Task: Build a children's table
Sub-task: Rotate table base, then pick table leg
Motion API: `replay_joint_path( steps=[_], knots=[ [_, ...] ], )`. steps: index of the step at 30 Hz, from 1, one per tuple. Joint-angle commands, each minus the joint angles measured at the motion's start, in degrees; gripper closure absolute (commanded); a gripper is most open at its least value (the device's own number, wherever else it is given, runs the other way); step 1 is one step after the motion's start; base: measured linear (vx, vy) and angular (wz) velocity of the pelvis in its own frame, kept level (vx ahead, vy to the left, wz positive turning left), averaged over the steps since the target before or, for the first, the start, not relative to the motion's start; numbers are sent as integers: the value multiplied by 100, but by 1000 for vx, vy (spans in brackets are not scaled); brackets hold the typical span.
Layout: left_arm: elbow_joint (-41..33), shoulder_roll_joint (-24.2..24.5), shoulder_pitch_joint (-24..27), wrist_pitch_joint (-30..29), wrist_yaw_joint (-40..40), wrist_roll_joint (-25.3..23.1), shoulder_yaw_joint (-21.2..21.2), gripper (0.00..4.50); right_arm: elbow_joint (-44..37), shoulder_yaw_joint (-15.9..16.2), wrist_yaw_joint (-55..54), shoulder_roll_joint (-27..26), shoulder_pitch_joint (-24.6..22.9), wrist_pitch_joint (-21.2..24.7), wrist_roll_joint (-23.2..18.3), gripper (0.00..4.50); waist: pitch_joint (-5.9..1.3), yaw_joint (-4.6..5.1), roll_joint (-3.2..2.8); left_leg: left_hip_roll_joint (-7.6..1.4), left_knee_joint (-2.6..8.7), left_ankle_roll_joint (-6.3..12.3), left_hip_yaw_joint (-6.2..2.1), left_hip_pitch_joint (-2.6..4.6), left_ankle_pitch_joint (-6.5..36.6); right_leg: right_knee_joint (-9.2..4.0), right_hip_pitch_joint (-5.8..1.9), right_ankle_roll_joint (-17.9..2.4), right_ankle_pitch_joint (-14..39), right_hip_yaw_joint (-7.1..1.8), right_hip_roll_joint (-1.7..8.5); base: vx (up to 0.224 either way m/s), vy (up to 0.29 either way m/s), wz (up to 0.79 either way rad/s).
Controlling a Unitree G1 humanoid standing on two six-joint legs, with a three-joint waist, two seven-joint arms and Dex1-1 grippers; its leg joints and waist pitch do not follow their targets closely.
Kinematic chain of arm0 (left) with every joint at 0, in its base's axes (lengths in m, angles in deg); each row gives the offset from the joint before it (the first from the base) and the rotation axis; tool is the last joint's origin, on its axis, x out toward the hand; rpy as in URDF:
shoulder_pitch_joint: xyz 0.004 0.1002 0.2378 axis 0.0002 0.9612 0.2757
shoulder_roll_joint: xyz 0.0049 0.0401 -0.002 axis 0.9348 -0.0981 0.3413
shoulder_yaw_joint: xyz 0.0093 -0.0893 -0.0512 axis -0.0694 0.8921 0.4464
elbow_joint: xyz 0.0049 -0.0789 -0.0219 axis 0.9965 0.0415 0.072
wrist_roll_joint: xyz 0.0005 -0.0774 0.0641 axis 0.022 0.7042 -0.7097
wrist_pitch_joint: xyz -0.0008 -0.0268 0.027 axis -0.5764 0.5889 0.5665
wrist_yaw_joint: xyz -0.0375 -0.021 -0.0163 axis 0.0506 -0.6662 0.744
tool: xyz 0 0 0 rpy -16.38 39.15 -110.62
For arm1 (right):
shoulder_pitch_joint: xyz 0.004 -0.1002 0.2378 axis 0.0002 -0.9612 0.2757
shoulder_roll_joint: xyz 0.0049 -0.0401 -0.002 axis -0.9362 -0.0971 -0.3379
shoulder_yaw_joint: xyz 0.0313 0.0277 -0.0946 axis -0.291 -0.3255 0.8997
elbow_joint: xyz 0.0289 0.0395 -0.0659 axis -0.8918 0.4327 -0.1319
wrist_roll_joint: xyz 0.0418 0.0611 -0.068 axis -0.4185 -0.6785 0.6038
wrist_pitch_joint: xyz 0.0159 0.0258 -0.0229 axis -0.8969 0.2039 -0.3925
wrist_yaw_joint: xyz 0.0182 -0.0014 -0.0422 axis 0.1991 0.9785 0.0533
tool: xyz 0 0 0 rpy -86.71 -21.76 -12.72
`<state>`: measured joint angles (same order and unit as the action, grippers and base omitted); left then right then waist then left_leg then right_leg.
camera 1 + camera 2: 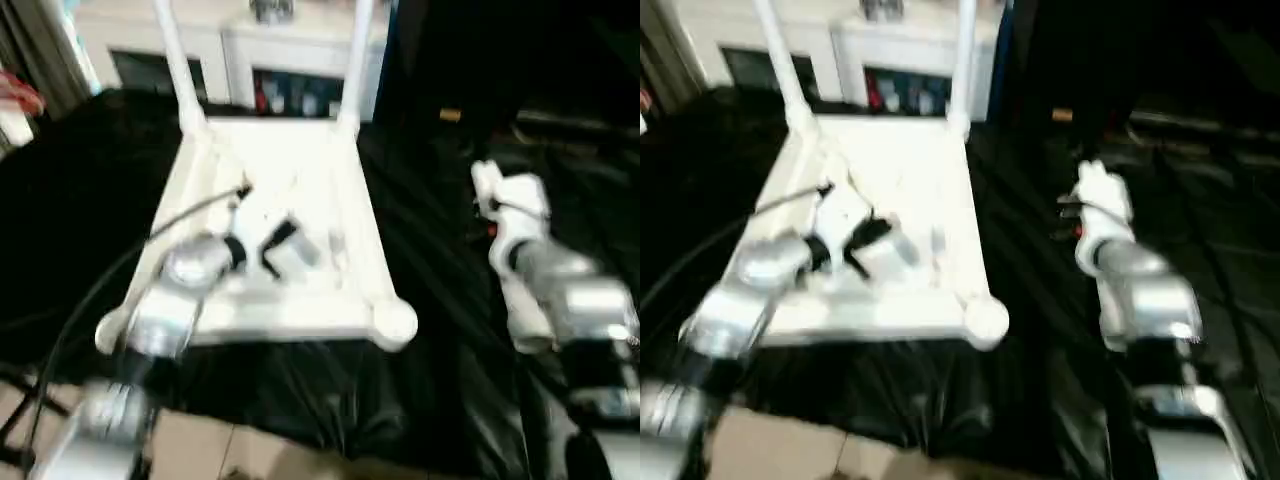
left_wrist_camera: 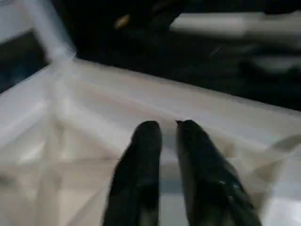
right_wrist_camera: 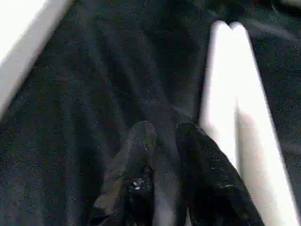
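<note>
Upturned white plastic rectangular tabletop (image 1: pixel 290 150), ribbed underside up, mid black-draped worktop (image 1: pixel 450 300); two white tapered tube legs (image 1: pixel 172 60) seated in far round sockets, near right socket (image 1: pixel 395 322) empty. Left pincer (image 2: pixel 168 129) narrowly parted, empty, over the ribs; right pincer (image 3: pixel 162 129) likewise beside two loose white tube legs (image 3: pixel 235 94) at right. Best gripped near one end, then lined up squarely over an empty socket.

A black plastic sheet (image 1: pixel 440 330) (crinkled, glossy) carries the upturned white tabletop (image 1: pixel 290 170) and loose legs (image 3: pixel 235 94).
</note>
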<state>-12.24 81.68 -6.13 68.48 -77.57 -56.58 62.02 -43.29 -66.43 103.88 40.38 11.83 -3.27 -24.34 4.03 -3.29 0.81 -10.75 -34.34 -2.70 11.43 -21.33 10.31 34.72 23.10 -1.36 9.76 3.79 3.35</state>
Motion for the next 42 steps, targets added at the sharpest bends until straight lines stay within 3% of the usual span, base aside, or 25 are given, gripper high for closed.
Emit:
replay_joint_path(
  steps=[1,9,14,17,27,28,29,32,33,35,42],
  knots=[
    [-519,60,136,-206,-278,252,-98,342,-224,-112,-122,64,-66,414,-34,324,-418,12,-34,-245,388,-109,-140,132,1286,-471,-238,-955,1768,-296,436,0,0,0],
    [-1529,82,608,-991,-423,563,-286,284,-296,-202,-349,160,-99,779,44,261,-396,89,-1,-217,370,-139,-135,126,1372,-511,-215,-766,2145,-289,418,0,0,0],
    [-1696,171,695,-1084,-472,558,-319,249,-175,-167,-348,235,-60,831,76,229,-399,128,7,-207,365,-125,-145,112,1351,-524,-214,-642,2270,-280,414,0,0,0],
    [-1816,225,727,-1219,-449,523,-356,226,-8,-73,-254,283,2,1044,43,209,-405,131,8,-203,354,-114,-137,117,1292,-511,-215,-669,2163,-283,402,0,0,0],
    [-1967,337,762,-1386,-463,523,-417,214,652,-11,121,311,261,1362,-152,209,-418,123,24,-211,337,-67,-127,105,1125,-461,-246,-893,1824,-288,413,0,0,0],
    [-1974,340,763,-1391,-458,522,-415,214,678,4,136,313,275,1375,-152,209,-417,127,21,-213,335,-75,-128,108,1128,-460,-243,-897,1841,-287,416,0,0,0],
    [-1996,354,771,-1407,-450,532,-415,214,764,34,207,316,315,1444,-173,209,-414,125,61,-212,330,-68,-117,108,1145,-475,-238,-879,1885,-289,412,0,0,0],
    [-2025,376,778,-1434,-442,553,-422,214,837,73,291,327,352,1493,-187,209,-415,113,41,-213,330,-71,-127,103,1108,-464,-244,-855,1936,-288,420,0,0,0],
    [-2038,380,783,-1446,-436,562,-417,214,863,109,335,323,369,1488,-187,209,-412,121,81,-212,329,-70,-124,93,1118,-470,-245,-844,1980,-285,421,0,0,0],
    [-2058,395,789,-1454,-422,551,-417,214,876,168,402,295,412,1533,-205,209,-411,111,55,-213,326,-77,-127,106,1141,-475,-237,-815,2066,-286,428,0,0,0],
    [-2057,422,796,-1451,-419,537,-441,206,1151,381,571,232,454,1619,-172,235,-408,108,63,-211,325,-91,-130,109,1171,-484,-223,-773,2182,-282,425,0,0,0]
  ],
)
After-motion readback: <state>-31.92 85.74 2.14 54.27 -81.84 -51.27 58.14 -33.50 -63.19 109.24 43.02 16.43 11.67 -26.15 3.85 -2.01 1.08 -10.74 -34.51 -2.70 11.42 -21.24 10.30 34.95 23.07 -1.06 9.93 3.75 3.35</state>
